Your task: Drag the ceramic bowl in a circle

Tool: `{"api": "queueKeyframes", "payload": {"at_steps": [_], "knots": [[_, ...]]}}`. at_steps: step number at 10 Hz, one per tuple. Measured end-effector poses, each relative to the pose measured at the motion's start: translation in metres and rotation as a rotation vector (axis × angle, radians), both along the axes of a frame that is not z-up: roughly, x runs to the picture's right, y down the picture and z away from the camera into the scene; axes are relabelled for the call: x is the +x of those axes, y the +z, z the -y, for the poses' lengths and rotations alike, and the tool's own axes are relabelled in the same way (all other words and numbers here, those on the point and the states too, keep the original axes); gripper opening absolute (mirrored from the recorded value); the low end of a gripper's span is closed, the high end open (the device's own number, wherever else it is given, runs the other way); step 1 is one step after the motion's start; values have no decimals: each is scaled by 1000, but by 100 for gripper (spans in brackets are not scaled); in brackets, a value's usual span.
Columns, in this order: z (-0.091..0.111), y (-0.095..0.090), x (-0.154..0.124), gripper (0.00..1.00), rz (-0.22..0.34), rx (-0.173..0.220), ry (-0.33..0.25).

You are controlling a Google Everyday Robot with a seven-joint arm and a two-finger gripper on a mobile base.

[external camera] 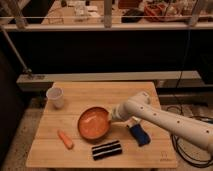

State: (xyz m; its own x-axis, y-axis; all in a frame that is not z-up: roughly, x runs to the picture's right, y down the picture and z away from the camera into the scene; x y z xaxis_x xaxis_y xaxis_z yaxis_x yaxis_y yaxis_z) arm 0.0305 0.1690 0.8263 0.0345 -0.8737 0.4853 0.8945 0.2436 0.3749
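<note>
The ceramic bowl [93, 122] is round, shallow and orange-red with a darker rim. It sits on the wooden table [90, 95], left of centre and toward the front. My white arm reaches in from the right. The gripper [113, 116] is at the bowl's right rim, touching or gripping it.
A small white cup [55, 96] stands at the table's back left. An orange carrot-like piece [65, 139] lies front left. A black striped object [106, 149] lies near the front edge. A blue object [138, 133] lies under my arm at the right. Cables trail on the floor right.
</note>
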Motion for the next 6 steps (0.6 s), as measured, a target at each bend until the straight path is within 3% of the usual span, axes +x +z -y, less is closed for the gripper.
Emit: {"api": "queueKeyframes", "payload": {"at_steps": [3, 6], "knots": [[37, 32, -14, 0, 16, 23, 0], [76, 64, -9, 0, -15, 38, 46]]}}
